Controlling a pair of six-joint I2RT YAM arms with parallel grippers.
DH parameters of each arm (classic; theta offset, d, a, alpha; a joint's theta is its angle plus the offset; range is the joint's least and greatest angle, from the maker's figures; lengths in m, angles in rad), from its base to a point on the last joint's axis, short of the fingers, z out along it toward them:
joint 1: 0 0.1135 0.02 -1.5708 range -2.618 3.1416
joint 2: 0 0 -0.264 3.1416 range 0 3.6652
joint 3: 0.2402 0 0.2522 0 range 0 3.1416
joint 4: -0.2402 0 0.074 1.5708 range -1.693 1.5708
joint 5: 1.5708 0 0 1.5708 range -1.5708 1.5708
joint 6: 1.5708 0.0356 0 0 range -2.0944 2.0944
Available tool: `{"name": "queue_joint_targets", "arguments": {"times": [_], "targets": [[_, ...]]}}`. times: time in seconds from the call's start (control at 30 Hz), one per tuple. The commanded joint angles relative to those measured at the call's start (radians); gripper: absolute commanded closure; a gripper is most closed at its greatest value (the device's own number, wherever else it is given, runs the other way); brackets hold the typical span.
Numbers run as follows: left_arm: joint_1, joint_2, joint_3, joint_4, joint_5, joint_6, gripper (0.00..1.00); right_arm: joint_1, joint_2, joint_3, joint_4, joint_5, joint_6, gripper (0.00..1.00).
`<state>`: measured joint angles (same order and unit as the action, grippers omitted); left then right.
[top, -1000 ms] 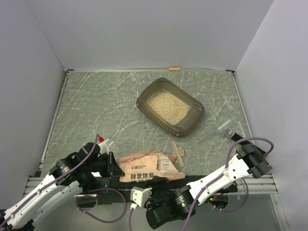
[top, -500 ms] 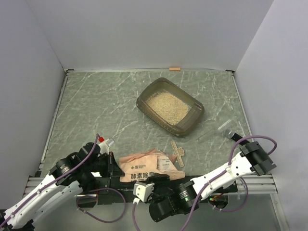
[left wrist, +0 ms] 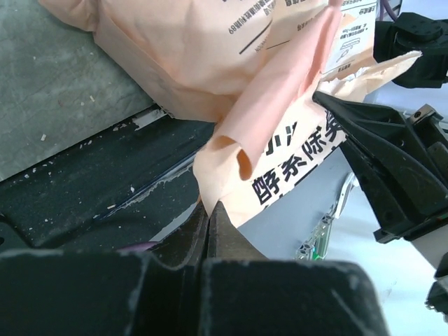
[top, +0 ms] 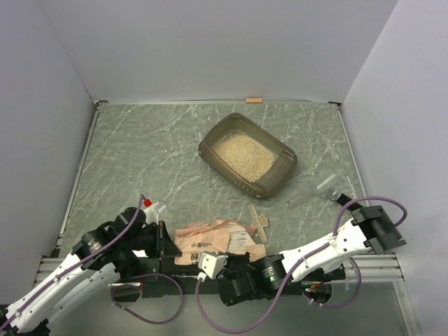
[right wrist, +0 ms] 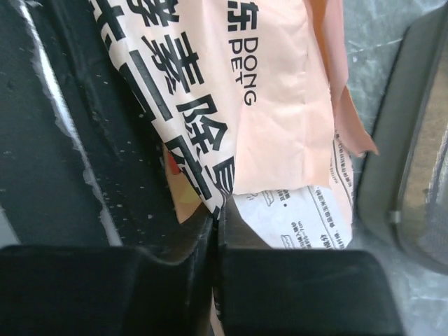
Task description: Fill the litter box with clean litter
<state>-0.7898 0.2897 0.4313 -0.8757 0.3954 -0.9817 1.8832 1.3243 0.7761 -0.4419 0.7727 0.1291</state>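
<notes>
The litter box (top: 281,176), a dark translucent tray, sits right of the table's centre with pale clean litter (top: 243,155) spread in it. The crinkled orange bag (top: 213,240) lies at the near edge between my two grippers. My left gripper (left wrist: 208,204) is shut on the bag's (left wrist: 210,63) lower left corner; from above it (top: 162,241) sits at the bag's left side. My right gripper (right wrist: 216,215) is shut on the bag's (right wrist: 273,84) near edge; from above it (top: 225,259) sits under the bag's front.
A small tan strip (top: 260,222) lies just right of the bag. A clear plastic piece (top: 325,187) rests near the right edge. White walls close the table on three sides. The litter box rim (right wrist: 413,105) shows beside the bag in the right wrist view.
My right arm has moved slightly forward and down and its gripper has shut on the bag's front edge. The bag has crumpled slightly. The left gripper has kept its hold.
</notes>
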Motion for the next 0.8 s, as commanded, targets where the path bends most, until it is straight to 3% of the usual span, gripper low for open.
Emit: {"name": "queue_joint_targets", "arguments": {"times": [0.0,0.07,0.2,0.33,0.47,0.5,0.63,0.77], "targets": [[0.003,-0.007,0.032,0.027,0.011,-0.017,0.96,-0.019,-0.080,-0.017,-0.006,-0.024,0.006,1.00],[0.003,0.008,0.072,0.056,0.014,0.014,0.92,-0.050,-0.108,-0.006,-0.020,-0.068,0.000,1.00],[0.003,0.087,0.294,0.095,-0.032,0.145,0.81,-0.151,-0.178,0.055,-0.038,-0.211,-0.040,1.00],[0.003,0.172,0.454,0.093,-0.118,0.416,0.69,-0.294,-0.197,0.123,-0.046,-0.418,-0.107,1.00],[0.003,0.232,0.475,0.240,-0.064,0.549,0.55,-0.449,-0.198,0.196,-0.073,-0.620,-0.215,1.00],[0.003,0.249,0.483,0.263,0.003,0.583,0.55,-0.494,-0.203,0.219,-0.075,-0.659,-0.230,1.00],[0.003,0.328,0.488,0.351,0.051,0.698,0.51,-0.585,-0.194,0.278,-0.116,-0.827,-0.292,1.00],[0.003,0.432,0.454,0.397,0.132,0.807,0.45,-0.644,-0.186,0.308,-0.142,-0.903,-0.338,1.00]]}}
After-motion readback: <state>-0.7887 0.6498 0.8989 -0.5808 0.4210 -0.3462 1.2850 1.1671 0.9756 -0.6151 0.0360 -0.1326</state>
